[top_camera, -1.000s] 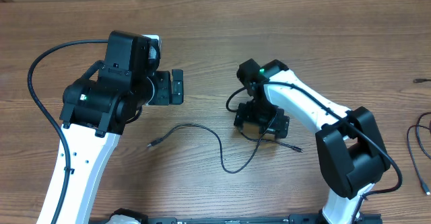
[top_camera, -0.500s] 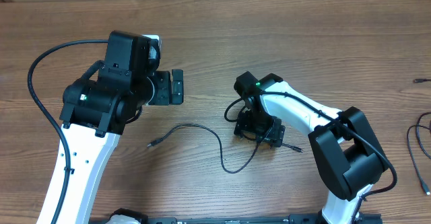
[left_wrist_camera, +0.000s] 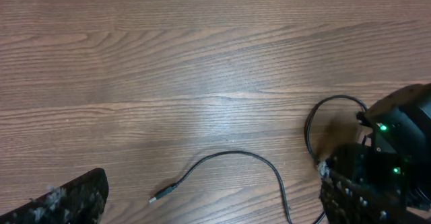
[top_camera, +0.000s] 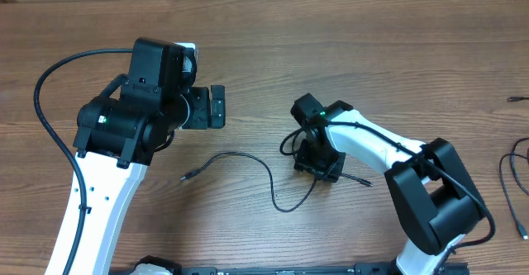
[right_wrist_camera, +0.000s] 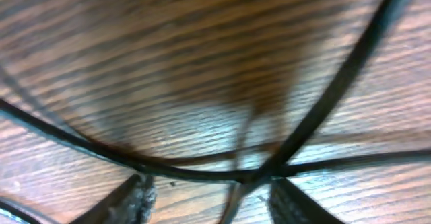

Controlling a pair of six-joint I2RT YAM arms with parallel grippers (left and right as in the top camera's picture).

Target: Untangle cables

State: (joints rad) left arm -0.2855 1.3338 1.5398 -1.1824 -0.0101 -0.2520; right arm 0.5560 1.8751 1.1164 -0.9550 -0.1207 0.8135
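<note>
A thin black cable (top_camera: pixel 266 178) lies on the wooden table. Its plug (top_camera: pixel 188 176) is at the left, and it curves right to my right gripper. It also shows in the left wrist view (left_wrist_camera: pixel 232 155). My right gripper (top_camera: pixel 319 164) is down on the table, over the spot where the cable strands cross. In the right wrist view the crossing strands (right_wrist_camera: pixel 259 173) lie just ahead of the open fingertips (right_wrist_camera: pixel 133 196), and nothing is pinched. My left gripper (top_camera: pixel 216 107) hovers wide open and empty above the table, up and left of the cable.
More thin black cables (top_camera: pixel 514 184) lie at the table's right edge, and a small plug end (top_camera: pixel 517 99) lies further up. A cable tail (top_camera: pixel 360 181) pokes out to the right of the right gripper. The left arm's thick black wire (top_camera: pixel 50 110) loops at the far left.
My right gripper has shifted slightly down and turned, settling onto the cable crossing. The left arm and the cable's left part have not moved.
</note>
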